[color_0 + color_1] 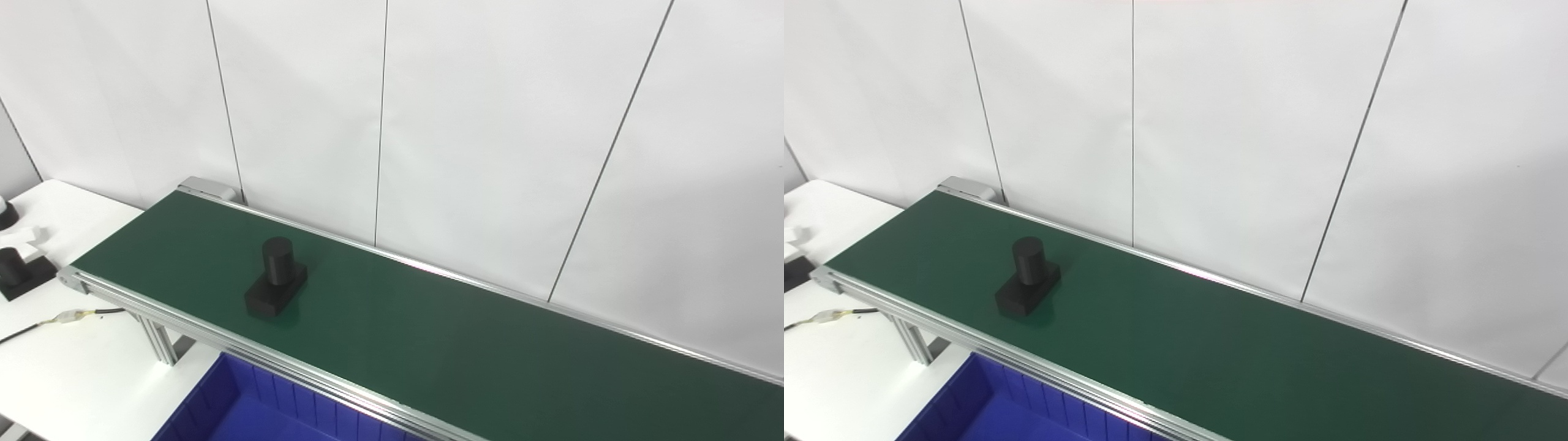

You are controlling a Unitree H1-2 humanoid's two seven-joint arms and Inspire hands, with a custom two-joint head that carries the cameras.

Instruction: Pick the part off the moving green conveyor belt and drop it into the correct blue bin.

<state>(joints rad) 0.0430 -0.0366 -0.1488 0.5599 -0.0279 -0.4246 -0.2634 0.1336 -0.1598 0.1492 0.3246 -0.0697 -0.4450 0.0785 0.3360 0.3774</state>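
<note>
A black part [277, 278], an upright cylinder on a rectangular base, stands on the green conveyor belt [459, 343] near its left end, closer to the belt's front rail. It also shows in the right eye view [1028, 278]. A blue bin [257, 410] sits below the belt's front rail at the bottom edge, its inside partly shown. Neither hand is in view.
A white table [79, 367] lies left of the belt, with more black and white parts [18, 269] at its far left edge and a cable [67, 317] by the belt's leg. A white panel wall [490, 122] stands right behind the belt.
</note>
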